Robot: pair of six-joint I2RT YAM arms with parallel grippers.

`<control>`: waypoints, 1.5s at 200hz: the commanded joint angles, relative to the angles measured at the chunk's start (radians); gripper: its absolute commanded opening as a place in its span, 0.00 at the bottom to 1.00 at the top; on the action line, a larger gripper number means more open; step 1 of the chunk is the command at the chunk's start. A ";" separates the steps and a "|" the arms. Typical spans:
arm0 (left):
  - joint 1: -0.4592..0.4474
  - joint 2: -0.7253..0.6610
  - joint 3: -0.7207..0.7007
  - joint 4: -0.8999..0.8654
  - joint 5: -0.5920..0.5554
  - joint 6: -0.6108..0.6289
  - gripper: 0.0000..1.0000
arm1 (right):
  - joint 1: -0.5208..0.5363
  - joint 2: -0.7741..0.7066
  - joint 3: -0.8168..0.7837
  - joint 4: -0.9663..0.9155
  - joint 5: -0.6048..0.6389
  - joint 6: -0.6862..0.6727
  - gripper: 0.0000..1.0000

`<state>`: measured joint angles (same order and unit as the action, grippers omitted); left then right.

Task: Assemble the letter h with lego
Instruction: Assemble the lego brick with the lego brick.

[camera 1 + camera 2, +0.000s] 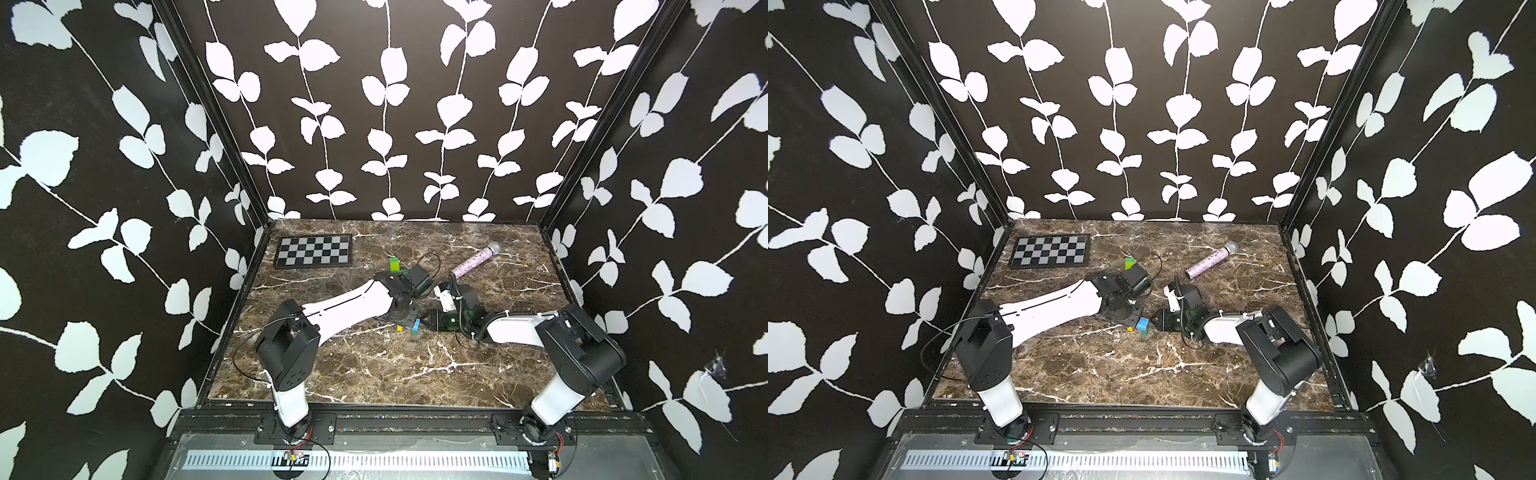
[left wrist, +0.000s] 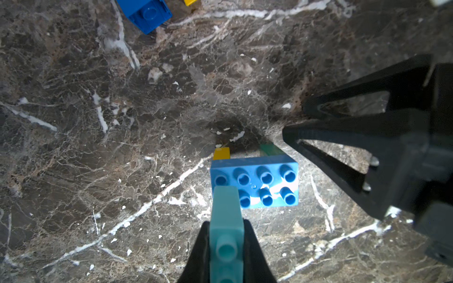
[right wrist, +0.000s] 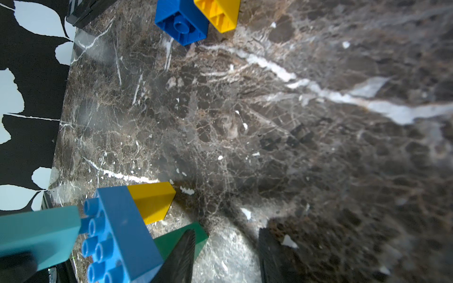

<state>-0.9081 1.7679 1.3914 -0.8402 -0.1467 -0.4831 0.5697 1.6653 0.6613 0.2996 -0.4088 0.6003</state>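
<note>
The left gripper (image 2: 226, 235) is clamped narrowly on a turquoise brick (image 2: 225, 208). The brick's far end meets a corner stud of the light blue brick (image 2: 267, 171), and its long axis seems to run crosswise to it. Below the light blue brick sit a yellow brick (image 2: 221, 153) and a dark green brick (image 2: 269, 150) (legs, probably). Just beside the green one, the right gripper (image 3: 228, 240) stands partly open and empty.
</note>
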 commanded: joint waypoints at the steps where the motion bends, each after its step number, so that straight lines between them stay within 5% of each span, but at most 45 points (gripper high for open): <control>1: 0.003 -0.001 0.021 -0.024 -0.009 -0.019 0.00 | 0.009 0.013 0.017 -0.009 -0.011 -0.003 0.43; 300: 0.009 0.169 0.002 -0.067 0.011 -0.082 0.00 | 0.008 -0.051 -0.002 -0.046 0.066 -0.023 0.43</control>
<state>-0.9062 1.8656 1.4742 -0.8703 -0.1810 -0.5274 0.5697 1.6520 0.6670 0.2634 -0.3866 0.5919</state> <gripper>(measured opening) 0.169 0.432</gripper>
